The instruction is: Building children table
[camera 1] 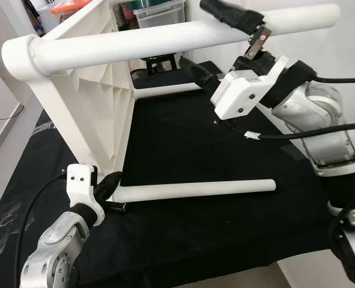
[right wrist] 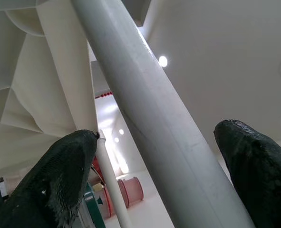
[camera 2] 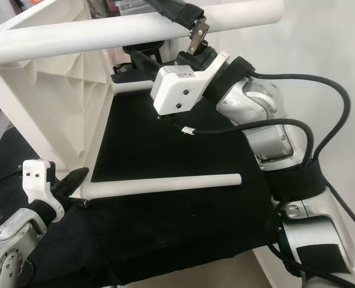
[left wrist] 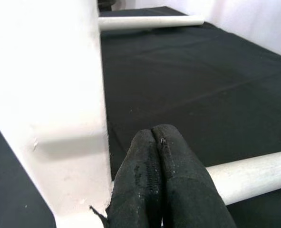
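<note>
my right gripper [camera 1: 225, 42] jaws wide around upper table leg [camera 1: 165, 37], left gripper [camera 1: 109, 187] jaws closed beside lower leg [camera 1: 195, 189], black bench [camera 1: 225, 240]

One white tabletop [camera 1: 87, 90] on edge; four white legs [camera 1: 195, 190] visible; one black cloth [camera 1: 225, 228].

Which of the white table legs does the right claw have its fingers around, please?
The uppermost leg, highest of the white legs on the table top standing on edge. The right claw straddles it, fingers open on either side.
</note>
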You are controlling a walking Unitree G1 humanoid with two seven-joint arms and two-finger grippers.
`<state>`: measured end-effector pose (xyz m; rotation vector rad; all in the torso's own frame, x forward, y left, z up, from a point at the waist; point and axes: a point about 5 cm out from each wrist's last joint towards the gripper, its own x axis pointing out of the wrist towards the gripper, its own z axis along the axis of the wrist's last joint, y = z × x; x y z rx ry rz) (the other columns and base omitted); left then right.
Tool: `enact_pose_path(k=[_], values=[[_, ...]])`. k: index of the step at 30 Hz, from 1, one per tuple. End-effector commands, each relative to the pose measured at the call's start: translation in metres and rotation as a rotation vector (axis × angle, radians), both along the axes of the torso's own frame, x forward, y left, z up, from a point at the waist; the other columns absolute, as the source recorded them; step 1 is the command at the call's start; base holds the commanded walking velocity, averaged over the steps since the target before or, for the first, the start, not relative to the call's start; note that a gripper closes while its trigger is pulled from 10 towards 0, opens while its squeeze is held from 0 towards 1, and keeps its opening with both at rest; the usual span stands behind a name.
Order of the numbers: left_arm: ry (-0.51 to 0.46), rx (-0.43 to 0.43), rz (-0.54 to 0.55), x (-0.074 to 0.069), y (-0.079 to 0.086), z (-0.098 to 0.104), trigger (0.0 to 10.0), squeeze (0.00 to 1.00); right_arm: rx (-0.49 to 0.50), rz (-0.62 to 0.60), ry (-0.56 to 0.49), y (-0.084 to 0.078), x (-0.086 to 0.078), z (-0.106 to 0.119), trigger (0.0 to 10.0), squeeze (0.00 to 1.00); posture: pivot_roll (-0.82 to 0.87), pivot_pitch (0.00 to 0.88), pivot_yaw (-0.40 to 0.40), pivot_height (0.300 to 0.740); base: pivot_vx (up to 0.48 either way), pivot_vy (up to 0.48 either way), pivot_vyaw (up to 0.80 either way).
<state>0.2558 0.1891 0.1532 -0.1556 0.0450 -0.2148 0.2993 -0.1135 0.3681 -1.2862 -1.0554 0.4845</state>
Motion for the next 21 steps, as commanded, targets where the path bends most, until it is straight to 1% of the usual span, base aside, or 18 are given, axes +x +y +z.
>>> enact_pose_path(k=[1, 2, 4, 5, 9, 12, 15, 21], values=[[0.006, 0.020, 0.020, 0.000, 0.006, 0.001, 10.0, 0.00, -0.061, -0.004, 0.043, 0.003, 0.004, -0.003, 10.0, 0.00, -0.13, 0.061, 0.100, 0.740, 0.000, 0.000, 0.00], [0.006, 0.020, 0.020, 0.000, 0.006, 0.001, 10.0, 0.00, -0.061, -0.004, 0.043, 0.003, 0.004, -0.003, 10.0, 0.00, -0.13, 0.061, 0.100, 0.740, 0.000, 0.000, 0.00], [0.006, 0.021, 0.024, 0.000, 0.005, 0.000, 10.0, 0.00, -0.070, -0.056, 0.062, -0.003, 0.011, 0.000, 10.0, 0.00, -0.13, 0.062, 0.094, 0.740, 0.000, 0.000, 0.00], [0.006, 0.021, 0.024, 0.000, 0.005, 0.000, 10.0, 0.00, -0.070, -0.056, 0.062, -0.003, 0.011, 0.000, 10.0, 0.00, -0.13, 0.062, 0.094, 0.740, 0.000, 0.000, 0.00], [0.008, 0.021, 0.030, -0.001, 0.005, -0.001, 10.0, 0.00, -0.044, -0.117, 0.055, -0.011, 0.017, 0.008, 10.0, 0.00, -0.13, 0.061, 0.091, 0.740, 0.000, 0.000, 0.00], [0.008, 0.023, 0.035, -0.002, 0.006, -0.002, 10.0, 0.00, -0.038, -0.142, 0.050, -0.014, 0.019, 0.010, 10.0, 0.00, -0.13, 0.062, 0.090, 0.740, 0.000, 0.000, 0.00], [0.010, 0.025, 0.044, -0.002, 0.007, -0.002, 10.0, 0.00, -0.017, -0.211, 0.050, -0.023, 0.023, 0.015, 10.0, 0.00, -0.14, 0.062, 0.090, 0.740, 0.000, 0.000, 0.00], [0.012, 0.026, 0.047, -0.002, 0.008, -0.003, 10.0, 0.00, 0.004, -0.271, 0.049, -0.031, 0.026, 0.019, 10.0, 0.00, -0.14, 0.063, 0.092, 0.740, 0.000, 0.000, 0.00]])
